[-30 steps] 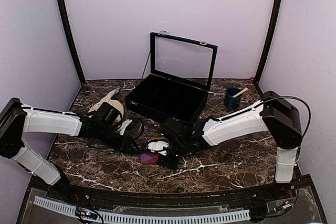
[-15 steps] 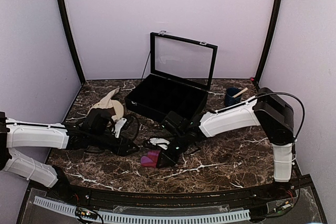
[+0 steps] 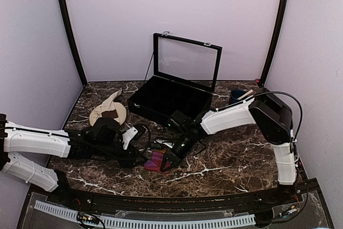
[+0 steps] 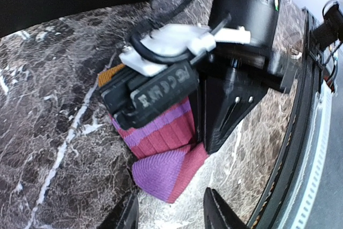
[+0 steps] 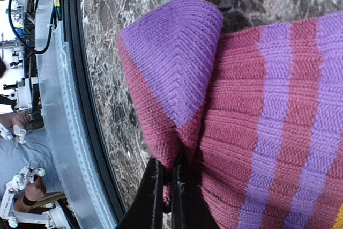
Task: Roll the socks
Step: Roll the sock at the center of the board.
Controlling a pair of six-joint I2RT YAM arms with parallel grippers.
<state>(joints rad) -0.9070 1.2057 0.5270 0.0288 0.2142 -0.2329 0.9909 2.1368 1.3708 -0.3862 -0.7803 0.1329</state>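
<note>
Marble table (image 3: 230,165): magenta sock (image 3: 155,160) is pinched mid-fold by right gripper (image 5: 165,174), left gripper (image 4: 171,211) held open beside it, cream sock (image 3: 110,101) unstarted.

Black case (image 3: 166,100): 1, glass lid raised; used as the landmark.
Socks: 2 in all.
Pink sock (image 3: 154,160): 1, purple stripes, on the near side of the case.
Cream sock (image 3: 111,100): 1, brown band, left of the case, lying across the plate.
Plate (image 3: 99,115): 1, round, left of the case.
Blue cup (image 3: 236,100): 1, right of the case.
Stick (image 3: 245,94): 1, standing in the cup.
Robot arms: 2, left arm (image 3: 37,139) and right arm (image 3: 228,120), both reaching in on the case's near side.
</note>
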